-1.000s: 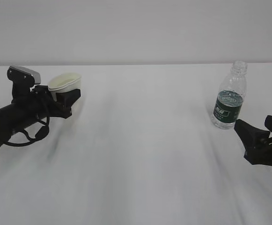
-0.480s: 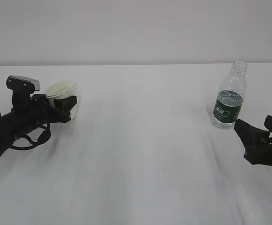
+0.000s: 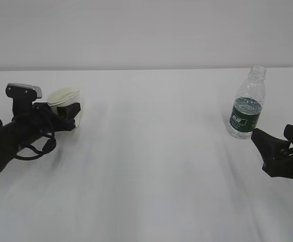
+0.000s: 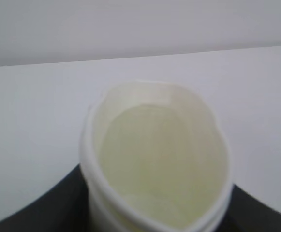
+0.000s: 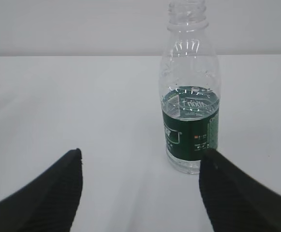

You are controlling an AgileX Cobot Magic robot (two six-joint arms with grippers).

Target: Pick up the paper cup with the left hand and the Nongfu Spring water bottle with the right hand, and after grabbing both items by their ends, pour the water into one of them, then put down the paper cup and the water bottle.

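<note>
Table (image 3: 151,166): a plain white surface under both my arms, running back to a pale wall.
My left hand (image 3: 68,115): my black arm comes in low from the left edge with its silver-grey box on the wrist and loose cables beneath. The jaws are clamped on the paper cup from both sides; in my left wrist view their dark tips sit against the cup's lower wall.
My right hand (image 5: 140,188): low at the right edge, jaws spread wide with nothing between them, the bottle just beyond the tips and not touched.
Nongfu Spring water bottle (image 3: 247,103): upright on the table at the far right, uncapped, dark green label around its lower half.
Paper cup (image 3: 64,98): held in my left jaws at the left side, rim squeezed slightly out of round, mouth tipped a little toward my wrist camera, cream inside showing.
Water (image 5: 191,99): inside the bottle, its level near the top of the label.
</note>
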